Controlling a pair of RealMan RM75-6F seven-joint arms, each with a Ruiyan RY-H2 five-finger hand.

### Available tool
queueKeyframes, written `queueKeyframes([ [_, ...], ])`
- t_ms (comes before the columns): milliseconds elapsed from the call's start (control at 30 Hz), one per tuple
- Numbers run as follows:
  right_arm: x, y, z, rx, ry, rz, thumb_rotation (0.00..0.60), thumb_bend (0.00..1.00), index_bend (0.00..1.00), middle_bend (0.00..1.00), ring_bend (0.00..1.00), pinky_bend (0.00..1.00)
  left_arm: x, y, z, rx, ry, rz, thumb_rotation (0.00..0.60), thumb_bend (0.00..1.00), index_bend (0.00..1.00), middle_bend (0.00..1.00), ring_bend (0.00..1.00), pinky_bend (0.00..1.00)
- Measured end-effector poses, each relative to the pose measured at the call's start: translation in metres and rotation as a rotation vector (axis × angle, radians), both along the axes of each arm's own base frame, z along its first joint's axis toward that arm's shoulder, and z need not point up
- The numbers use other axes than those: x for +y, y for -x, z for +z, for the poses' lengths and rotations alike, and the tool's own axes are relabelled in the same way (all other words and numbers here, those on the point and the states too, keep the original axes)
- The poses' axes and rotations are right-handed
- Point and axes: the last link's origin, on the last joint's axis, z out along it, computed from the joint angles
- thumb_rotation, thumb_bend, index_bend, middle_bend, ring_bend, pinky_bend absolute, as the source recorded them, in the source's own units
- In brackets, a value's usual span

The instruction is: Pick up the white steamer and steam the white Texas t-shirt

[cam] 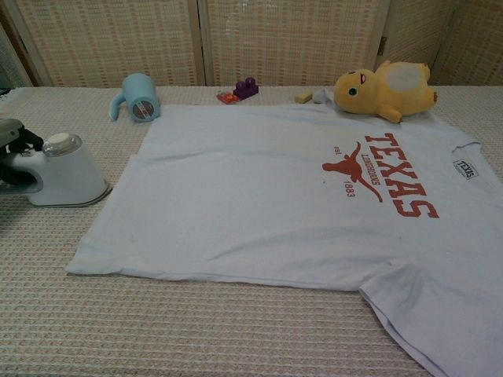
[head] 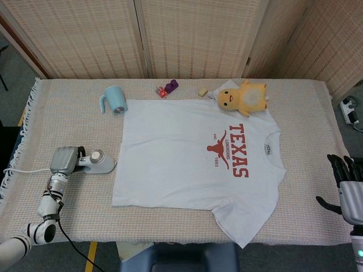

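The white steamer (head: pixel 97 162) stands on the table cloth just left of the white Texas t-shirt (head: pixel 193 164), which lies spread flat with its red print facing up. My left hand (head: pixel 64 160) wraps its dark fingers around the steamer's handle from the left. In the chest view the steamer (cam: pixel 67 173) sits at the far left, with the left hand (cam: pixel 14 149) closed on its handle and partly cut off by the frame; the t-shirt (cam: pixel 275 188) fills the middle. My right hand (head: pixel 350 190) hangs off the table's right edge, fingers apart and holding nothing.
A blue mug (head: pixel 113 100) lies at the shirt's top left corner. Purple and red toy blocks (head: pixel 169 88) and a small beige piece (head: pixel 202 91) sit at the back. A yellow plush (head: pixel 244 97) rests on the shirt's upper edge. The steamer's cord (head: pixel 22 169) trails left.
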Motion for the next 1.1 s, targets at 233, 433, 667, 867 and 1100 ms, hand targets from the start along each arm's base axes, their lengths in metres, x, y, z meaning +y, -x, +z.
queueKeyframes([
  [233, -0.001, -0.002, -0.001, -0.002, -0.004, -0.001, 0.6, 0.01, 0.0, 0.07, 0.0, 0.13, -0.001, 0.0, 0.0, -0.09, -0.028, -0.038, 0.6, 0.46, 0.85, 0.91, 0.73, 0.7],
  [433, -0.003, -0.006, -0.001, -0.002, -0.006, 0.01, 0.6, 0.01, 0.0, 0.07, 0.0, 0.13, 0.001, -0.013, 0.013, -0.168, -0.087, -0.148, 0.6, 0.46, 0.89, 0.94, 0.76, 0.71],
  [667, -0.004, -0.009, -0.003, -0.009, -0.022, 0.025, 0.6, 0.01, 0.0, 0.07, 0.0, 0.13, 0.001, -0.046, 0.018, -0.231, -0.065, -0.266, 0.6, 0.46, 0.91, 0.96, 0.78, 0.71],
  [867, -0.004, -0.006, -0.008, -0.012, -0.064, 0.019, 0.6, 0.01, 0.0, 0.07, 0.0, 0.13, 0.002, -0.089, -0.001, -0.225, 0.016, -0.361, 0.6, 0.45, 0.91, 0.96, 0.78, 0.71],
  [1100, -0.007, -0.005, -0.026, -0.031, -0.169, 0.04, 0.6, 0.06, 0.0, 0.07, 0.0, 0.13, 0.009, -0.147, -0.045, -0.213, 0.113, -0.436, 0.6, 0.45, 0.91, 0.96, 0.78, 0.71],
])
